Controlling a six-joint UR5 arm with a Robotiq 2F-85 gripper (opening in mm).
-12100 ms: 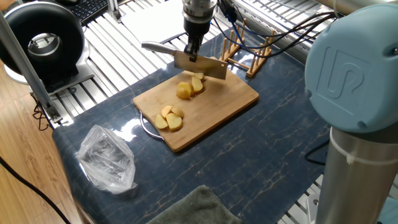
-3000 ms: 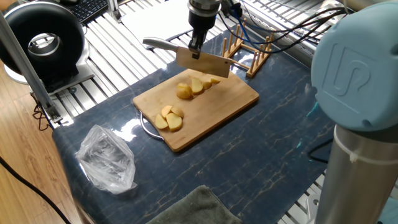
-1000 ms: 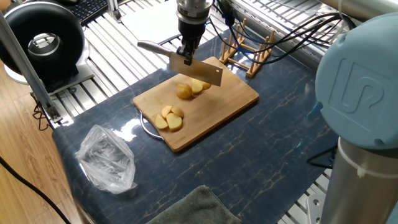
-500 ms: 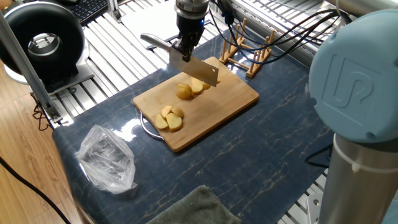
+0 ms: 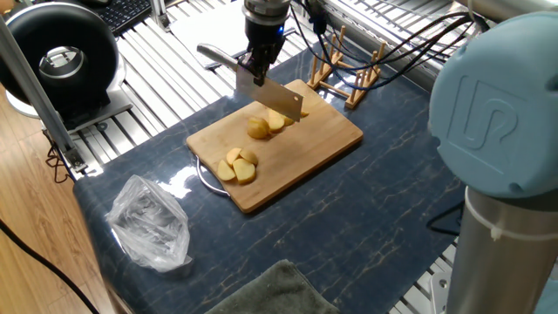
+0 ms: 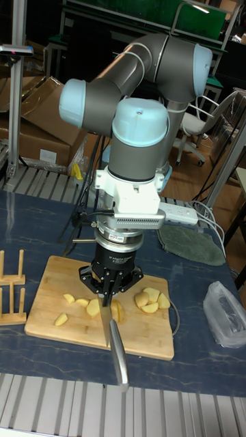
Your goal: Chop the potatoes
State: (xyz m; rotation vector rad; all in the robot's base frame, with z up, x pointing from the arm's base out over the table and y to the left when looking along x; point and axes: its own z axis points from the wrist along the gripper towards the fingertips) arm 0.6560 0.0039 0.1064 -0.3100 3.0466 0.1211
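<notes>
Since half a second ago the cleaver (image 5: 268, 96) has shifted slightly left and stays raised above the potatoes (image 5: 258, 127). The end effector (image 5: 254, 68) is clenched on the top of the cleaver blade, near the handle. Potato pieces lie on the bamboo board (image 5: 323, 139) in two groups: one under the blade, another (image 5: 236, 165) near the board's front left edge. A plastic bag (image 5: 149, 221) lies on the surface (image 5: 366, 227).

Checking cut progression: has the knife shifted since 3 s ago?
Yes. The knife moved left along the board, away from the wooden rack.
</notes>
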